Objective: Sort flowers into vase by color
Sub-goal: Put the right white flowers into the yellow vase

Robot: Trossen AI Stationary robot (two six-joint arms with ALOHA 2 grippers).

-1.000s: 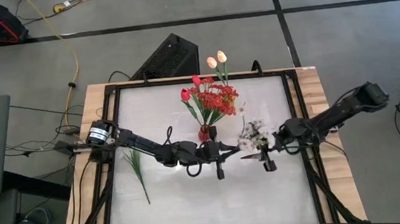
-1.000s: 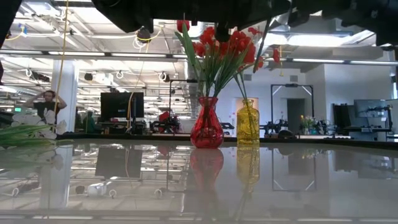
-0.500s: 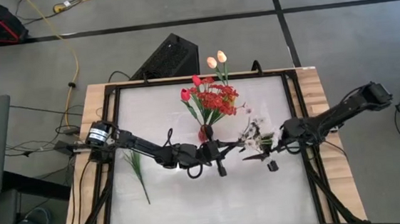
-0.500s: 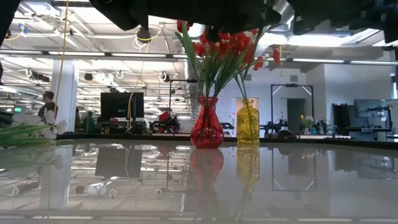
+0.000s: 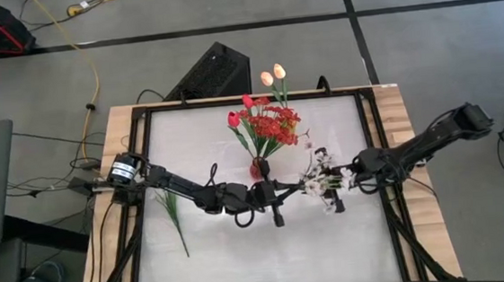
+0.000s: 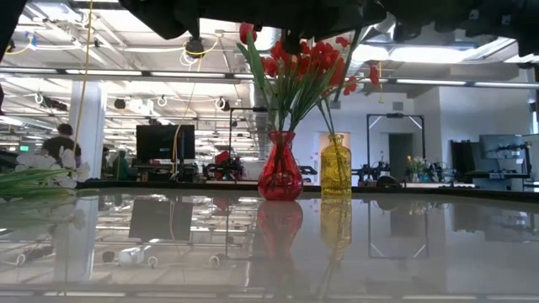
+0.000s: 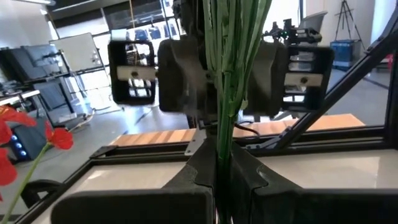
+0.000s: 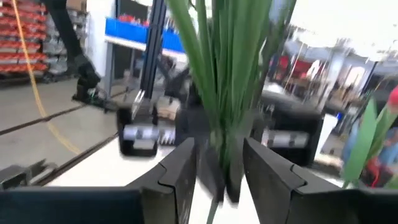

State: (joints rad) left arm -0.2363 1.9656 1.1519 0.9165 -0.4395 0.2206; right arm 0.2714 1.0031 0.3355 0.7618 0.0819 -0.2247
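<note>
— Since half a second ago, we see the sprig of tiny white blossoms with green stems (image 5: pixel 324 180) has stayed upright between our two arms, and the right arm has drawn slightly toward the middle.

— Who holds it?

— Our left gripper (image 5: pixel 297 188) has its fingers (image 7: pixel 202 174) pinched tight on the green stems, just right of the red glass vase (image 5: pixel 258 167). Our right gripper (image 5: pixel 344 182) meets the stems below the blossoms from the right; its fingers (image 8: pixel 180 174) stand apart with the stems between them, not pressing.

— And the other flowers?

— Red tulips and small red blossoms (image 5: pixel 264 122) stand in the red vase at the table's middle. Pale yellow-peach tulips (image 5: pixel 273 73) rise from the yellow glass vase (image 6: pixel 335 166) farther back. One more green-stemmed flower (image 5: pixel 174 216) lies on the white table (image 5: pixel 243 259) at the left, well apart from the vases.
</note>
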